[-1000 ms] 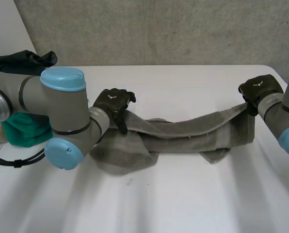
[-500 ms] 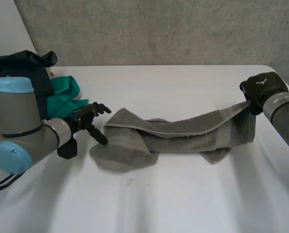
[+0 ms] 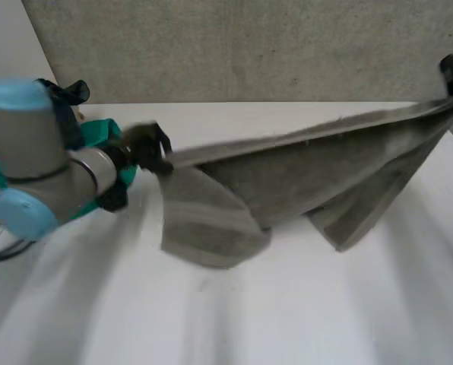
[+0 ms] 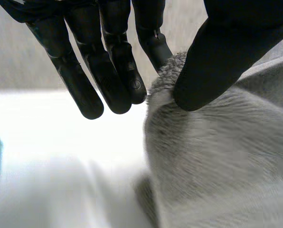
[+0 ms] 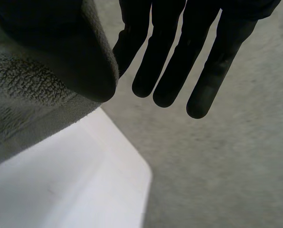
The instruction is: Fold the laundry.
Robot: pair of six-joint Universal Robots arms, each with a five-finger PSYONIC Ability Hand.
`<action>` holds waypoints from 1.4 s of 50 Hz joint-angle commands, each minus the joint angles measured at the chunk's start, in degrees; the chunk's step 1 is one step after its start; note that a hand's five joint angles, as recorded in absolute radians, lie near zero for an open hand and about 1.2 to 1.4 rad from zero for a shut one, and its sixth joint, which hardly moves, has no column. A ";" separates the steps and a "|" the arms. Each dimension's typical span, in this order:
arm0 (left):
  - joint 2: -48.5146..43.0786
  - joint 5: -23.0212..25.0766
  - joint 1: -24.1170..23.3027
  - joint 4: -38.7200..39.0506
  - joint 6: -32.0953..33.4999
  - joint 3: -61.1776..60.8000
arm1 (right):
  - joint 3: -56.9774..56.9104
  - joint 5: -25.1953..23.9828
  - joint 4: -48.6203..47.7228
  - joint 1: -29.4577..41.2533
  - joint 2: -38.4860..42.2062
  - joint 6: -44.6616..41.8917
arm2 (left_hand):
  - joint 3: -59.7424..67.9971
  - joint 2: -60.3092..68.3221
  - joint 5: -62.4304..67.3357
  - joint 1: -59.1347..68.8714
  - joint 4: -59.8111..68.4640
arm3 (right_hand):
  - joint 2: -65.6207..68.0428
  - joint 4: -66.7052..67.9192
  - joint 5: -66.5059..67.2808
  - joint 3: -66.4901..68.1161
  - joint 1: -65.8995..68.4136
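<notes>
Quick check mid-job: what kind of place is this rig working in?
Probably a lab or test bench, not a home: a bare white table, a plain concrete wall behind it, and a grey towel plus a green garment as practice laundry.

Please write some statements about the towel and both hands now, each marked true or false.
1. The grey towel is stretched between the left hand and the right hand. True.
2. The left hand is open and apart from the towel. False: its thumb and a finger pinch the towel's edge.
3. The towel lies folded flat on the table. False: its upper edge is held up and the rest hangs below.
4. A green cloth lies beside the left arm. True.
</notes>
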 commanded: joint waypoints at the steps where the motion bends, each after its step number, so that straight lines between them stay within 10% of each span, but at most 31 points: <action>1: 18.27 -0.24 1.64 -3.08 7.62 -5.04 | -5.48 -0.55 10.38 -2.19 -5.21 -8.25 | 12.09 11.65 14.14 13.58 11.55 | 12.53 11.34 13.10 11.91 15.26; 15: 1.53 -6.38 -3.02 -0.64 26.64 -0.77 | -6.18 -0.82 12.51 -1.40 5.41 -8.09 | 12.09 11.65 14.14 13.58 11.55 | 12.53 11.34 13.10 11.91 15.26; 27: -0.70 -13.60 -5.21 28.10 27.07 17.81 | -20.43 8.06 -16.50 4.48 12.71 4.66 | 12.09 11.65 14.14 13.58 11.55 | 12.53 11.34 13.10 11.91 15.26; 34: 3.88 -12.72 -7.59 27.59 27.78 3.22 | -1.23 8.15 -13.78 11.77 11.13 7.20 | 12.09 11.65 14.14 13.58 11.55 | -48.43 -49.62 -47.87 -49.06 -45.71; 47: 7.04 -12.81 -6.10 26.18 29.19 -5.23 | 17.46 -0.99 -6.22 23.82 8.84 31.90 | 12.09 11.65 14.14 13.58 11.55 | -47.96 -49.15 -47.40 -48.59 -45.24; 70: 29.89 -12.90 -19.01 16.60 28.75 -5.40 | -7.50 4.99 -8.33 32.08 30.37 54.22 | 12.09 11.65 14.14 13.58 11.55 | -57.47 -58.66 -56.90 -58.09 -54.74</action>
